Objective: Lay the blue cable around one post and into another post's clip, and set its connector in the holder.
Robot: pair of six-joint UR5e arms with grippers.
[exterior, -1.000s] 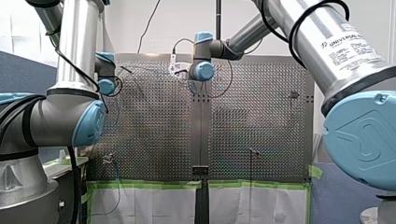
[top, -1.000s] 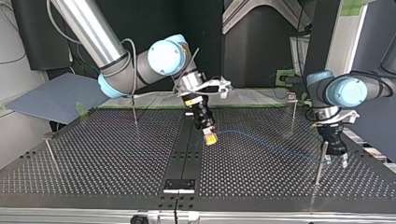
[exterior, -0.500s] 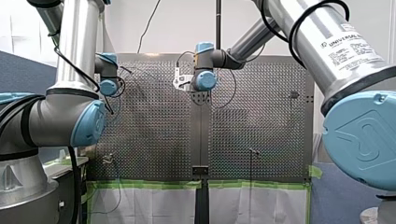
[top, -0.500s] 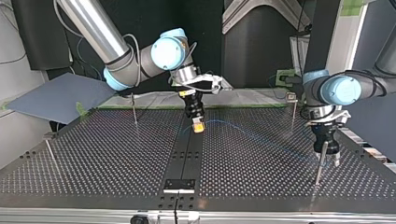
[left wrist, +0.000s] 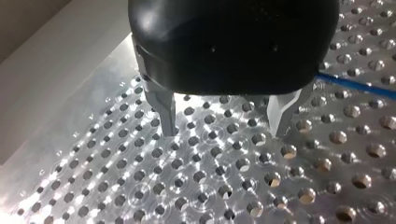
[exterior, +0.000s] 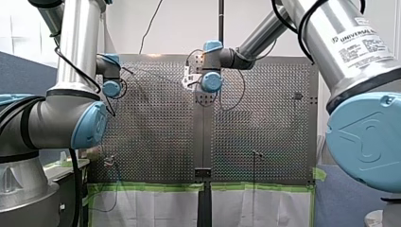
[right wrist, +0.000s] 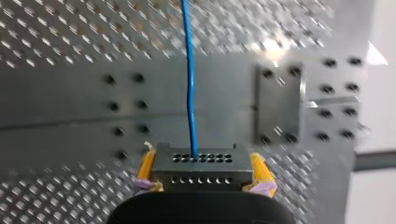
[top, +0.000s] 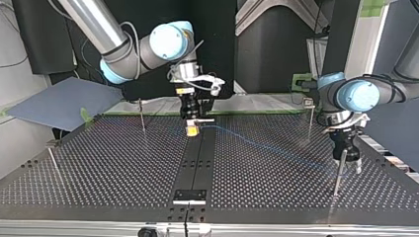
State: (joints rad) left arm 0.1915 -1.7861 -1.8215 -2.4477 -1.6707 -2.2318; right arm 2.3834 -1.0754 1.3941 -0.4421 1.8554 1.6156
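My right gripper [right wrist: 201,157] is shut on a dark connector block [right wrist: 201,178], with a yellow pad on each side of it. The blue cable [right wrist: 189,70] leaves the block and runs straight ahead across the table's centre strip. In the top view my right gripper [top: 191,129] hangs high over that strip, nearer the table's front edge. From there the blue cable [top: 267,147] stretches toward the view's right to a thin post [top: 338,173]. My left gripper [top: 348,165] hovers at that post. My left gripper's metal fingers [left wrist: 224,133] are open with nothing between them, and the cable [left wrist: 355,86] passes beside one finger.
More thin posts stand at the top view's back left [top: 142,116], front left [top: 53,165] and back right [top: 310,118]. A small black plate [top: 189,196] sits on the centre strip near the front edge. A screwed metal plate [right wrist: 279,105] lies beside the cable.
My right gripper carried the connector toward the top view's left and back edge, turning upright, and the cable now runs straighter. My left gripper stayed at the right post.
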